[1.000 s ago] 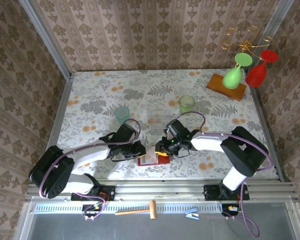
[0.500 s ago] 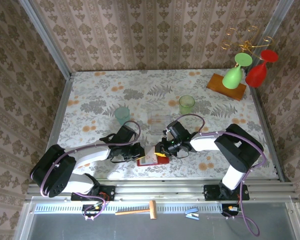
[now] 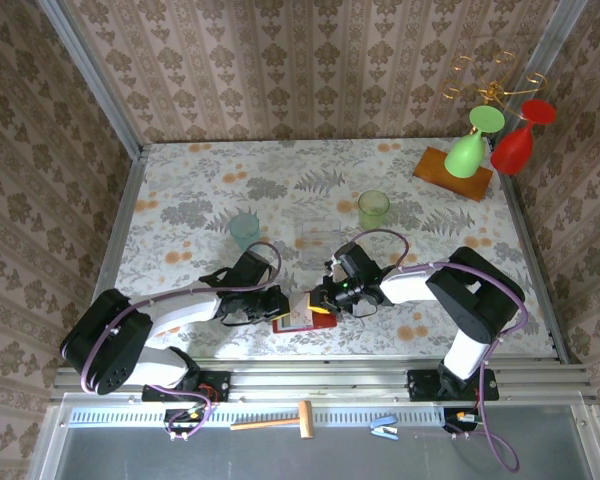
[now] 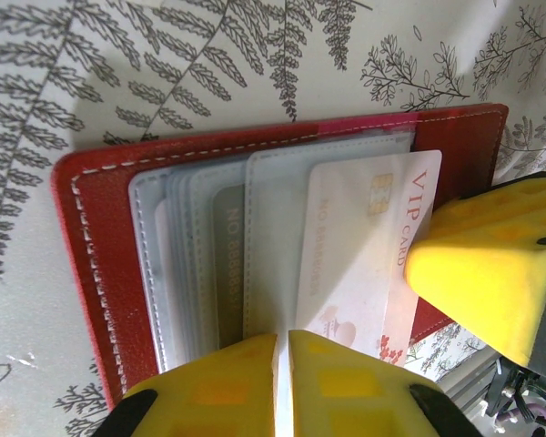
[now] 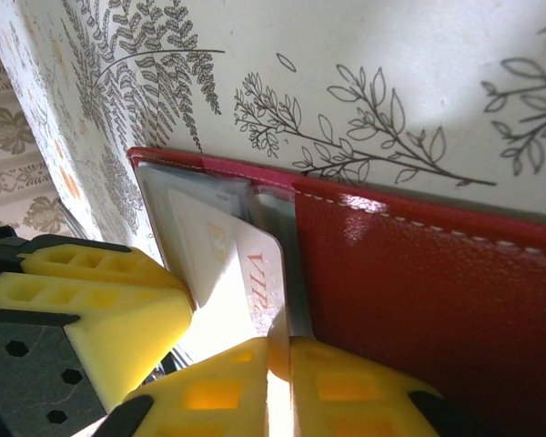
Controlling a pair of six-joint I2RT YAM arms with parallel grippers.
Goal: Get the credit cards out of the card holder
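The red card holder (image 3: 294,323) lay open on the floral table (image 3: 180,200) near its 6 o'clock edge, between both grippers. The left gripper (image 4: 281,382), at the holder's 9 o'clock side, had its yellow fingers pressed almost together on the edge of the clear sleeves. A pale VIP card (image 5: 220,259) stuck out of a sleeve toward 3 o'clock in the left wrist view. The right gripper (image 5: 278,393) was closing on that card's outer edge.

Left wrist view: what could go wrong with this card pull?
1. The left gripper pinches right where the sleeve meets the pale card; if it clamps both, the pull stalls.
2. The right gripper is closing on only the card's edge, so it may slip, or drag the card holder along.
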